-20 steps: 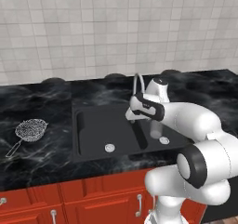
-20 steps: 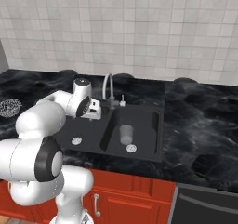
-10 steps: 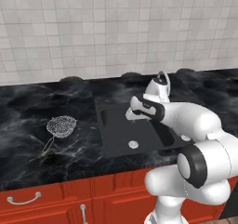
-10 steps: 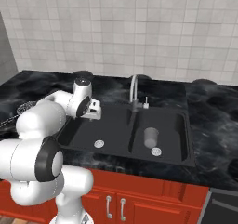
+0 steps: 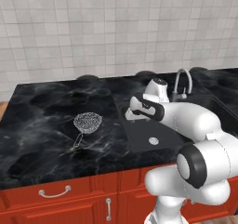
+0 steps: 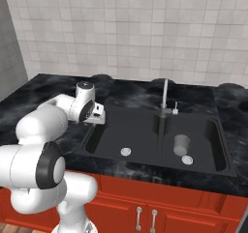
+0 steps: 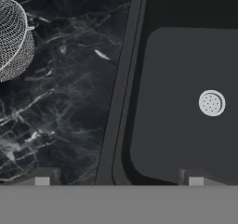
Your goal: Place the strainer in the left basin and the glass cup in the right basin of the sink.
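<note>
Reaching for the strainer (image 5: pixel 87 122), cup (image 6: pixel 181 144) already in the right basin (image 6: pixel 197 144).
Left base view: strainer sits on the counter (image 5: pixel 42 125) beside the sink's left edge, handle toward the front edge. Right base view: gripper (image 6: pixel 97 116) hangs over the left basin's (image 6: pixel 127 135) left rim. Hand view: fingertips (image 7: pixel 42 181) spread wide, empty, straddling that rim; strainer lies off-centre, so a straight descent would come down at the rim instead.
</note>
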### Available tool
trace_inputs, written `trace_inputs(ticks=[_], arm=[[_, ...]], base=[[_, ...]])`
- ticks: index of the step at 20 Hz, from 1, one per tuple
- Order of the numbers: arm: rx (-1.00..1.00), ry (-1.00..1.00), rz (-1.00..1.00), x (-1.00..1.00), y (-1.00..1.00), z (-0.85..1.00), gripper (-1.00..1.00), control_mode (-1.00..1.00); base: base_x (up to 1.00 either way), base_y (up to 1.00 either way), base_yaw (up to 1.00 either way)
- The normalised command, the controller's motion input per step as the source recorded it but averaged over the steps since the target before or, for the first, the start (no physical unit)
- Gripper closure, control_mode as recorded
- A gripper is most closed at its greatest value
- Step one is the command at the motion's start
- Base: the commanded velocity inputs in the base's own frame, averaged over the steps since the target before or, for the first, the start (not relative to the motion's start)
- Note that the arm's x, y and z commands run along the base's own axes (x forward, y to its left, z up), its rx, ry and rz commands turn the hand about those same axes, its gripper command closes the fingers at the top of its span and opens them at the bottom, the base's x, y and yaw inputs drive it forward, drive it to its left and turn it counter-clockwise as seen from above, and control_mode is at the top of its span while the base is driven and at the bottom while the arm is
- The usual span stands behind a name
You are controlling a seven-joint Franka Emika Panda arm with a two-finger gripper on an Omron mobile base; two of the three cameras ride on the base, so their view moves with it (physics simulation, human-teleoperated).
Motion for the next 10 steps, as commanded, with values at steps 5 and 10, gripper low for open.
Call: trace_inputs(ticks=[5, 10], arm=[[0.00, 0.00, 0.00, 0.00, 0.00, 0.00, -1.00, 1.00], [0.00, 0.00, 0.00, 0.00, 0.00, 0.00, -1.00, 1.00]], base=[[-0.06, 0.30, 0.00], [0.00, 0.13, 0.00]])
